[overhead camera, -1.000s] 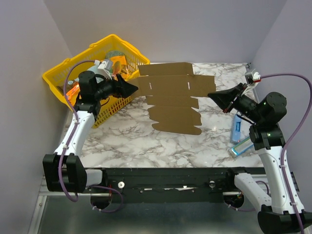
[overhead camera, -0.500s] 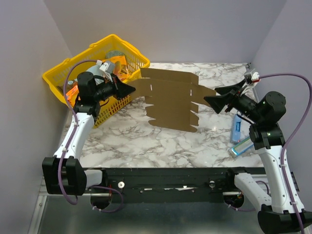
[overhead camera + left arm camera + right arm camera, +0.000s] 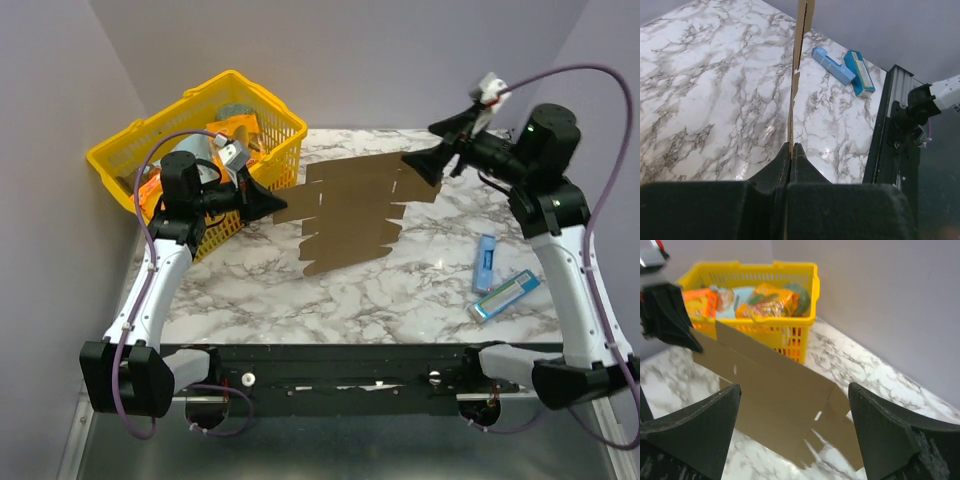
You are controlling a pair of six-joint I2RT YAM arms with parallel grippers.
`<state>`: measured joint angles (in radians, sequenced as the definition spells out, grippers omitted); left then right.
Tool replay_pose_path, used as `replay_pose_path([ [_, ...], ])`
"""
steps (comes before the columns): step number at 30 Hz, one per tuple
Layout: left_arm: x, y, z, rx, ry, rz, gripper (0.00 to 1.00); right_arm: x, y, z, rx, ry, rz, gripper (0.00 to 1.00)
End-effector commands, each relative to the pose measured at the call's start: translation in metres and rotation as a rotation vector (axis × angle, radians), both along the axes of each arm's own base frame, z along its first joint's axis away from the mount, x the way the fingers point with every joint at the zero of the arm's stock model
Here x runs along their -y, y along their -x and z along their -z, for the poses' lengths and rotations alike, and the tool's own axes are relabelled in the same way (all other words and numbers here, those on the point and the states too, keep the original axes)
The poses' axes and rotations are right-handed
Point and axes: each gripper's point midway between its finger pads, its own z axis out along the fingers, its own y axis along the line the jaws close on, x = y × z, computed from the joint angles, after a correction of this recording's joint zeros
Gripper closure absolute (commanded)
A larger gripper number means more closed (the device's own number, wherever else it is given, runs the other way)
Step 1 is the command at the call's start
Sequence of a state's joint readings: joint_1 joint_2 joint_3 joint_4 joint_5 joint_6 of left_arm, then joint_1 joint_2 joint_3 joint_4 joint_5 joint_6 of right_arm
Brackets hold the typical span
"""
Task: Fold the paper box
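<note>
The paper box is a flat brown die-cut cardboard sheet [image 3: 350,215] with flaps and slots, over the middle of the marble table. My left gripper [image 3: 275,203] is shut on the sheet's left edge. In the left wrist view the sheet [image 3: 792,95] runs edge-on away from the shut left gripper [image 3: 791,147]. My right gripper [image 3: 425,160] hangs open above the sheet's right end and does not touch it. In the right wrist view the sheet [image 3: 775,390] lies below the wide-open right gripper [image 3: 794,387], and the left gripper [image 3: 694,344] pinches its far corner.
A yellow basket [image 3: 255,100] with printed snack packs stands at the back left, close behind the left gripper. A small blue packet [image 3: 484,263] and a teal box [image 3: 505,296] lie on the table's right side. Grey walls enclose the table.
My left gripper has shut on the sheet's left edge. My right gripper has opened, let go of the right edge, and risen up and back. The sheet has tilted.
</note>
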<state>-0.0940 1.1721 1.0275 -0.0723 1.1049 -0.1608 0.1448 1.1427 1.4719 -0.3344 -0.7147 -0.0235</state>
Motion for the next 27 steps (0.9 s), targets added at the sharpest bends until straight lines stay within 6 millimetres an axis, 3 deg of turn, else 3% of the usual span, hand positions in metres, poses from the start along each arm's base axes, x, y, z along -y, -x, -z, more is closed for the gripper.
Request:
replay_pose_path([
  [1, 0.008, 0.021, -0.014, 0.02, 0.019, 0.125, 1.0, -0.038, -0.019, 0.056, -0.11, 0.287, -0.095, 0.05],
  [2, 0.008, 0.022, -0.014, 0.02, 0.019, 0.127, 1.0, -0.048, -0.018, 0.066, -0.136, 0.319, -0.14, 0.05],
  [4, 0.008, 0.024, -0.015, 0.021, 0.019, 0.132, 1.0, -0.058, -0.021, 0.059, -0.12, 0.329, -0.186, 0.06],
  [5, 0.007, 0.024, -0.015, 0.024, 0.017, 0.132, 1.0, -0.064, -0.026, 0.076, -0.162, 0.364, -0.211, 0.06],
  [8, 0.007, 0.024, -0.014, 0.022, 0.014, 0.131, 1.0, -0.076, -0.026, 0.083, -0.176, 0.386, -0.278, 0.07],
  [14, 0.007, 0.024, -0.014, 0.023, 0.008, 0.125, 1.0, -0.09, -0.017, 0.101, -0.227, 0.395, -0.372, 0.17],
  [20, 0.006, 0.023, -0.013, 0.022, 0.001, 0.117, 1.0, -0.097, -0.008, 0.109, -0.256, 0.365, -0.434, 0.41],
  [23, 0.006, 0.022, -0.012, 0.021, -0.003, 0.111, 1.0, -0.097, -0.01, 0.111, -0.267, 0.365, -0.422, 0.61],
  [24, 0.005, 0.021, -0.012, 0.018, -0.006, 0.103, 1.0, -0.097, -0.011, 0.111, -0.27, 0.366, -0.42, 0.75],
  [27, 0.004, 0.019, -0.011, 0.02, -0.012, 0.091, 1.0, -0.097, -0.01, 0.11, -0.272, 0.361, -0.418, 0.78],
])
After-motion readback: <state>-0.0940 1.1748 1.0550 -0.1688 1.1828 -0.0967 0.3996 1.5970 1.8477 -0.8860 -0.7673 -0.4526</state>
